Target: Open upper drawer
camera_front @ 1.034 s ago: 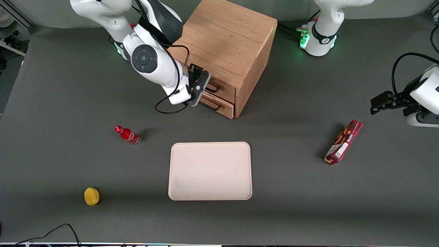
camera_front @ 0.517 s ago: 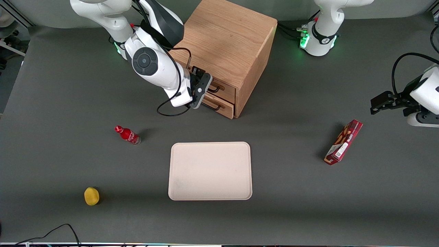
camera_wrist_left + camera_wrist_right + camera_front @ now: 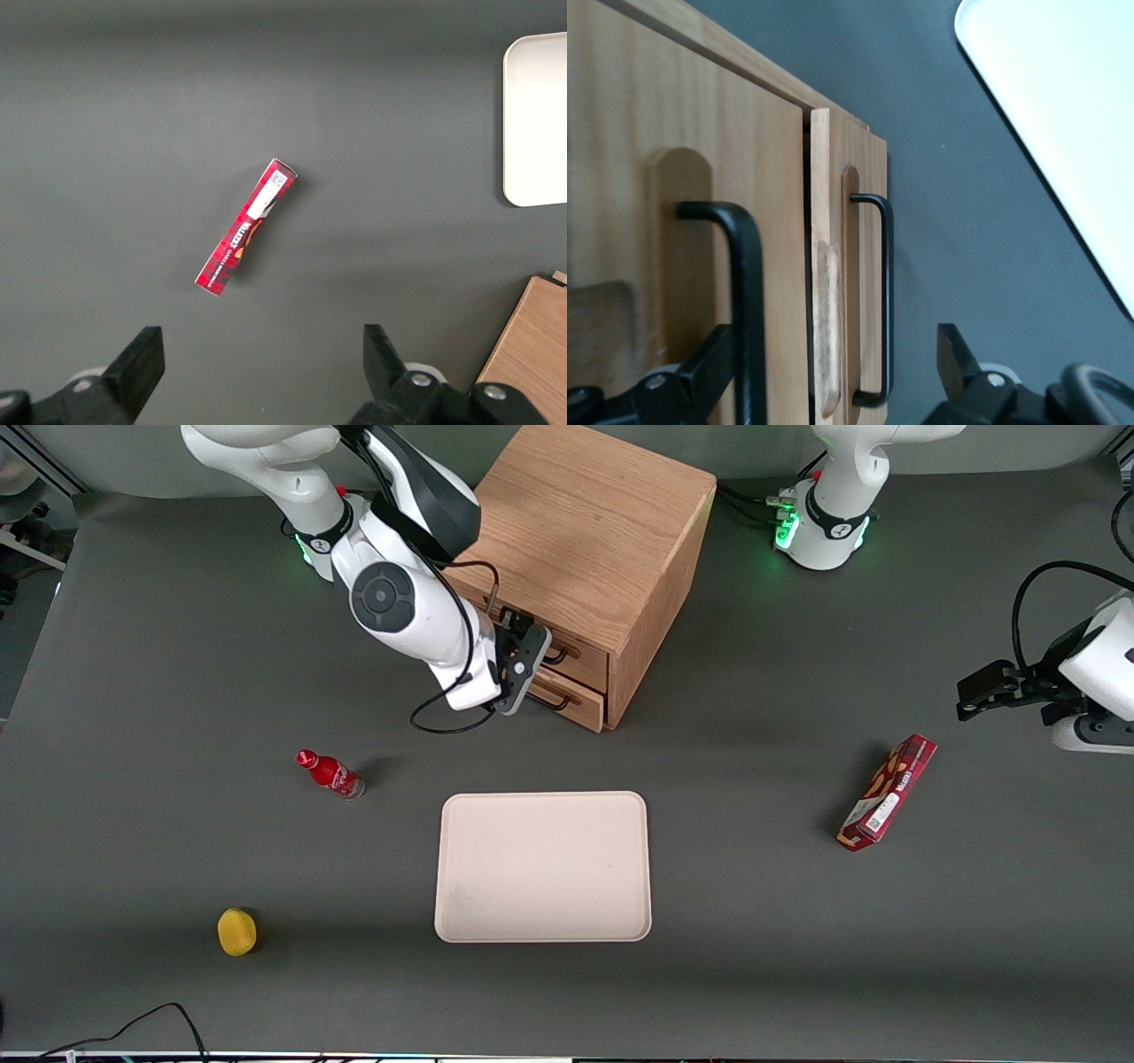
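Note:
The oak cabinet stands on the table with its two drawers facing the front camera at an angle. The upper drawer sits pushed in, and its black wire handle sticks out of its front. My right gripper is open, right in front of the drawer fronts. The upper handle lies just inside one of the fingers. The lower drawer's handle also falls between the two fingers. The arm's wrist hides part of both drawer fronts in the front view.
A beige tray lies nearer the front camera than the cabinet. A red bottle and a yellow fruit lie toward the working arm's end. A red carton lies toward the parked arm's end.
My right arm has shifted a little toward the drawer fronts and lower, bringing the open gripper closer to the handles. The drawers have not moved.

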You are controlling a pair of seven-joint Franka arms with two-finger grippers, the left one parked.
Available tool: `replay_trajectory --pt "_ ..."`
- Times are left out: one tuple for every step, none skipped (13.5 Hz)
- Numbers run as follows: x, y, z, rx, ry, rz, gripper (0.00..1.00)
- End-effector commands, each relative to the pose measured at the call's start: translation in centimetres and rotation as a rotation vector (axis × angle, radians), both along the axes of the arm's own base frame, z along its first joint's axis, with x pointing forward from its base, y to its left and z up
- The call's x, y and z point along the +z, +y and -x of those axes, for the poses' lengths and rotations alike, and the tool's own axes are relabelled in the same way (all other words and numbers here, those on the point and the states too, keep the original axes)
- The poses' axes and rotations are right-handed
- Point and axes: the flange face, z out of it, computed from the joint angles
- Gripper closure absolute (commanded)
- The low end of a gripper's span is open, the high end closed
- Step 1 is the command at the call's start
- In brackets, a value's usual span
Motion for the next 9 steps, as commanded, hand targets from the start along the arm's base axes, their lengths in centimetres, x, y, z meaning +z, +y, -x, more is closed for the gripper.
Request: replay_trajectory --pt "-1.55 0.93 1.07 0.011 -0.01 0.015 0.0" --pt "-1.55 0.93 1.07 0.011 -0.01 0.015 0.0" --pt "-1.55 0.93 1.07 0.011 -0.01 0.015 0.0" --pt "-1.55 0.93 1.07 0.011 -0.01 0.015 0.0" --pt "-1.49 0.95 1.04 0.01 -0.011 0.014 0.0" --pt "-1.42 0.94 1.06 0.011 -0.011 0.015 0.0" --pt "-1.28 0.88 0.98 0.01 -0.013 0.015 0.0" --pt "-1.15 0.75 0.85 0.008 -0.015 0.014 0.0" --pt "-1.03 0.63 0.68 0.006 -0.015 0.014 0.0"
